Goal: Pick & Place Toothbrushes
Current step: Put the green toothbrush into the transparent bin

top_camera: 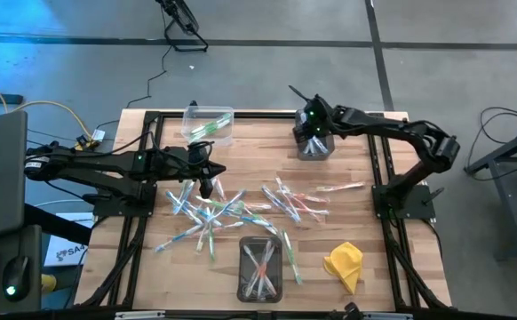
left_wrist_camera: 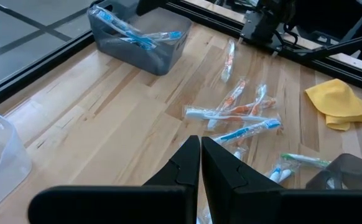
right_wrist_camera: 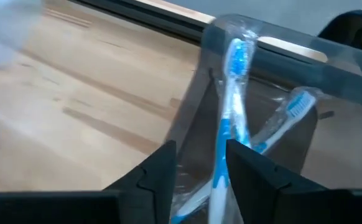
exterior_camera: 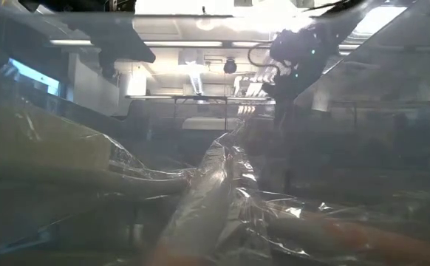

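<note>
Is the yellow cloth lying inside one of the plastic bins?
No. In the high view the yellow cloth lies on the bare wooden table, beside the bin at the table's near edge.

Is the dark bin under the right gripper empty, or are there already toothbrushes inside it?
Not empty. The right wrist view shows blue toothbrushes in clear wrappers inside the dark bin, below the right gripper, whose fingers stand apart.

Readable text: we find none on the tabletop (top_camera: pixel 347 160).
Labels, brands, numbers: we see none legible.
</note>
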Controlling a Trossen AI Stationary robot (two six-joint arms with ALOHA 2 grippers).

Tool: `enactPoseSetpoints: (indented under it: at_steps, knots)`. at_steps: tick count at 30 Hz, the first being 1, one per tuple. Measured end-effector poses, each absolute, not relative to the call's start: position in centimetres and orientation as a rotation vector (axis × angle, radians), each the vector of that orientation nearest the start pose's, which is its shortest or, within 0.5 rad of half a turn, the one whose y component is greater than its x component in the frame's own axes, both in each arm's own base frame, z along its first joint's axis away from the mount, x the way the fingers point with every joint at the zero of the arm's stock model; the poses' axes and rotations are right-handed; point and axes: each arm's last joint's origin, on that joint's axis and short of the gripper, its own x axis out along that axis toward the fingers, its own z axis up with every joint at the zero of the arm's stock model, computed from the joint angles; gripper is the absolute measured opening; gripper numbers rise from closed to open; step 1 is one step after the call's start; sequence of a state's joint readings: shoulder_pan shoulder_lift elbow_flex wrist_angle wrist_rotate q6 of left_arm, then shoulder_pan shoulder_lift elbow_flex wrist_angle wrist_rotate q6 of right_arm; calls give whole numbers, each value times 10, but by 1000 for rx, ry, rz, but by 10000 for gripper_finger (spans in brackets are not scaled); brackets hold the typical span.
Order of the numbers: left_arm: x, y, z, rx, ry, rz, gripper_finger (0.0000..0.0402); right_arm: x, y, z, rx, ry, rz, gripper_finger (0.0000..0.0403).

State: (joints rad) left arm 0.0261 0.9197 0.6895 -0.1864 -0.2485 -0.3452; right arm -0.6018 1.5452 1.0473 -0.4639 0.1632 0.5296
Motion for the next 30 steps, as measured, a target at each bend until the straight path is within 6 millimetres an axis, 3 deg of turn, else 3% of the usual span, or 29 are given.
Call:
enactPoseSetpoints:
  at_steps: [13,30]
  knots:
    - [200,12,277,-292,364,339,12,251,-148,267,800,659,-528,100]
    - [200,12,277,-292,364,338,12,277,-81,271,902,739,-261,93]
